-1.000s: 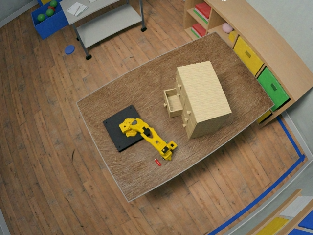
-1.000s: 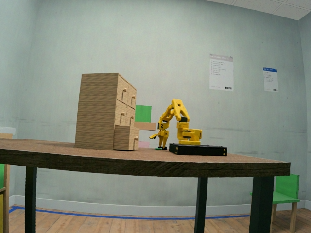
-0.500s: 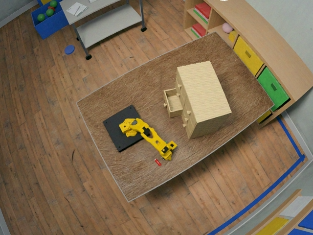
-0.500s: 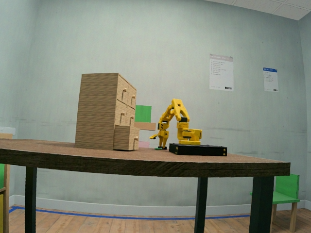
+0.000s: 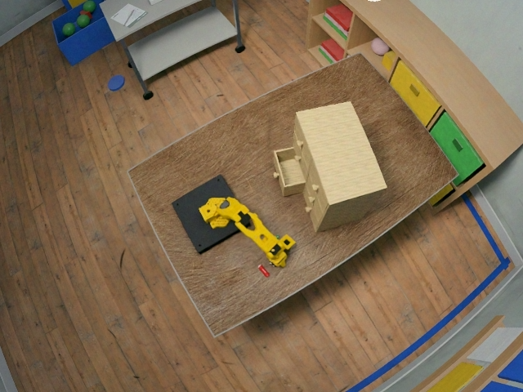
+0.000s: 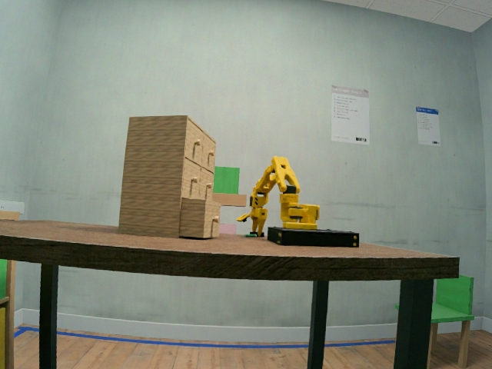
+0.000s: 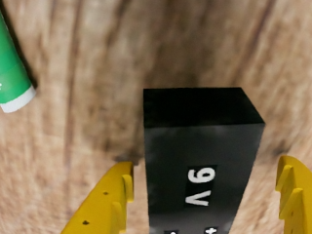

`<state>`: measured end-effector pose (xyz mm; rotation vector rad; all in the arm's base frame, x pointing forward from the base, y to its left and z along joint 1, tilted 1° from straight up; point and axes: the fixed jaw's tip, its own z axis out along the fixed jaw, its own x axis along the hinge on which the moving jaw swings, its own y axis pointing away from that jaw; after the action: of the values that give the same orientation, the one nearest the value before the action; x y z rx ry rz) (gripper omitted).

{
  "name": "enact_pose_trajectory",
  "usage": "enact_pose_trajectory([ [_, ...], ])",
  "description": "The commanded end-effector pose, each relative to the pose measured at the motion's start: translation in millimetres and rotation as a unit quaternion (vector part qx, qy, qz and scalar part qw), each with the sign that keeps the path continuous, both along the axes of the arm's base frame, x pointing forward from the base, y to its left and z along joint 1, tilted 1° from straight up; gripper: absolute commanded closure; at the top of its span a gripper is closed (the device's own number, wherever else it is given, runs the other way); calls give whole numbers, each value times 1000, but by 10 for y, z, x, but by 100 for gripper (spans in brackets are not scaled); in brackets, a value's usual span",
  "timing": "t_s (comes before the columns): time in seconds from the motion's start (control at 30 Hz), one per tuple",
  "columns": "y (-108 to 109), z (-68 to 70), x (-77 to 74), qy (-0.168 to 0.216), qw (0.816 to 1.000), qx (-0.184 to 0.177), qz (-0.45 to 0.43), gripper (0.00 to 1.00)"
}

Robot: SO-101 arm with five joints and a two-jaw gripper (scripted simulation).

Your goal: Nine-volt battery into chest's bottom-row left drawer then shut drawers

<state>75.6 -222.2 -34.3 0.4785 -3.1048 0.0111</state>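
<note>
The nine-volt battery (image 7: 202,156) is a black block marked "9V", standing on the table top in the wrist view. My gripper (image 7: 205,178) is open and low over the table, with one yellow finger on each side of the battery. The left finger is close to it and a gap shows at the right finger. In the top view the gripper (image 5: 276,261) hides the battery. The wooden chest (image 5: 337,164) stands to the right, with its bottom-left drawer (image 5: 289,171) pulled out and empty. The drawer also shows in the exterior view (image 6: 198,218).
A green cylindrical battery (image 7: 14,78) lies to the left. My black base plate (image 5: 207,212) is behind the arm.
</note>
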Motion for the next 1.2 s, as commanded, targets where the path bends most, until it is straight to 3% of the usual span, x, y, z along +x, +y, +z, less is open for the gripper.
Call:
enact_pose_trajectory([
  [0.0,35,-40,-17,1,1000,6,2,70],
  [0.4,38,-44,-18,1,1000,6,2,70],
  [1.17,38,-44,-18,1,1000,6,2,84],
])
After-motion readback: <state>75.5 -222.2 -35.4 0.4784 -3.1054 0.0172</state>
